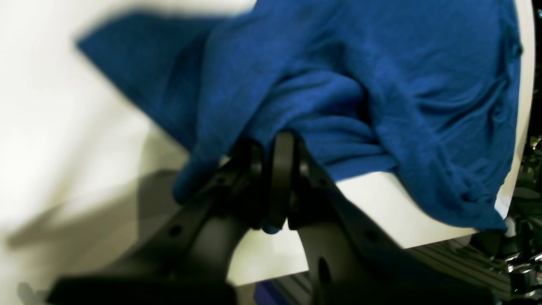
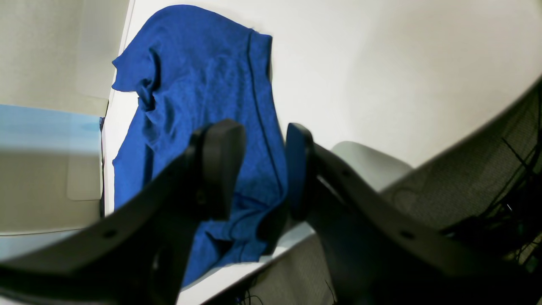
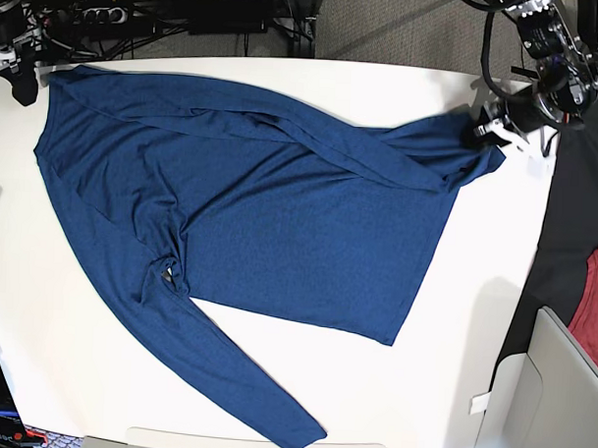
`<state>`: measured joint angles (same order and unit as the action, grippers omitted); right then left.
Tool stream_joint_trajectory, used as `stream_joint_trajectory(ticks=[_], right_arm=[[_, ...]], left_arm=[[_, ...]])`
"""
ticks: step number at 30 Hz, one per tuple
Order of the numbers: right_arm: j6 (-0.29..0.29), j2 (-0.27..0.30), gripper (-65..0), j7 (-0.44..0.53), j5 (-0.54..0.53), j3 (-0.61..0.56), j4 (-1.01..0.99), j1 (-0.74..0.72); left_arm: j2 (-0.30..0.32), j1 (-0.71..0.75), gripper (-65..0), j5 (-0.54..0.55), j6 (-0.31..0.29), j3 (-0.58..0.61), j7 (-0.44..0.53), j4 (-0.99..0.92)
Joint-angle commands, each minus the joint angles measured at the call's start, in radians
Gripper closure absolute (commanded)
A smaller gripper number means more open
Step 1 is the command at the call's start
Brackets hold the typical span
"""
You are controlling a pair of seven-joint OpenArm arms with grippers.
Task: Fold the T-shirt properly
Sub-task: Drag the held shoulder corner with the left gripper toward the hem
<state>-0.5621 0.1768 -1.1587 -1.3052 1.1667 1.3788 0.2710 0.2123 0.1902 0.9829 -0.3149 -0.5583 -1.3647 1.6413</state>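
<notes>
In the left wrist view, the left hand (image 1: 279, 186) is clenching a bunched fold of the T-shirt (image 1: 360, 84), whose cloth is spreading ahead of the fingers over the white bench (image 1: 381, 212) and draping past its edge.

In the right wrist view, the right hand (image 2: 264, 169) is hanging released, fingers apart, the T-shirt (image 2: 203, 84) lying beyond and beneath them.

In the base view, the T-shirt (image 3: 280, 204) is lying spread on the bench (image 3: 451, 367), one corner pinched in the left hand (image 3: 489, 127).
</notes>
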Motion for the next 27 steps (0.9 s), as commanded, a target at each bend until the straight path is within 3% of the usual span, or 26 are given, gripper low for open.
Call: stream_joint_trajectory(ticks=[1,8,12,16,23,27], right_arm=[[-0.013,0.019,-21.3,0.013,-0.026,0.006,0.015,0.004],[-0.013,0.020,-21.3,0.010,-0.046,0.006,0.015,0.011],[-0.013,0.022,-21.3,0.007,-0.046,0.006,0.020,0.014],[-0.013,0.025,-21.3,0.007,-0.046,0.006,0.023,0.007],[-0.013,0.125,-21.3,0.006,-0.038,-0.009,0.024,-0.040],[-0.013,0.215,-21.3,0.007,-0.007,-0.129,0.024,-0.098]], left_arm=[[0.028,-0.021,-5.7,0.031,-0.007,-0.003,0.009,0.023],[0.029,-0.019,-20.2,-0.022,-0.005,-0.010,0.018,0.104],[0.028,0.021,-20.7,-0.104,-0.005,-0.012,0.043,0.227],[0.026,0.025,-20.7,-0.120,-0.005,-0.012,0.086,0.300],[0.023,-0.085,-20.7,-0.117,-0.005,0.001,0.080,0.305],[0.023,-0.186,-20.7,-0.120,-0.005,0.068,0.087,0.290]])
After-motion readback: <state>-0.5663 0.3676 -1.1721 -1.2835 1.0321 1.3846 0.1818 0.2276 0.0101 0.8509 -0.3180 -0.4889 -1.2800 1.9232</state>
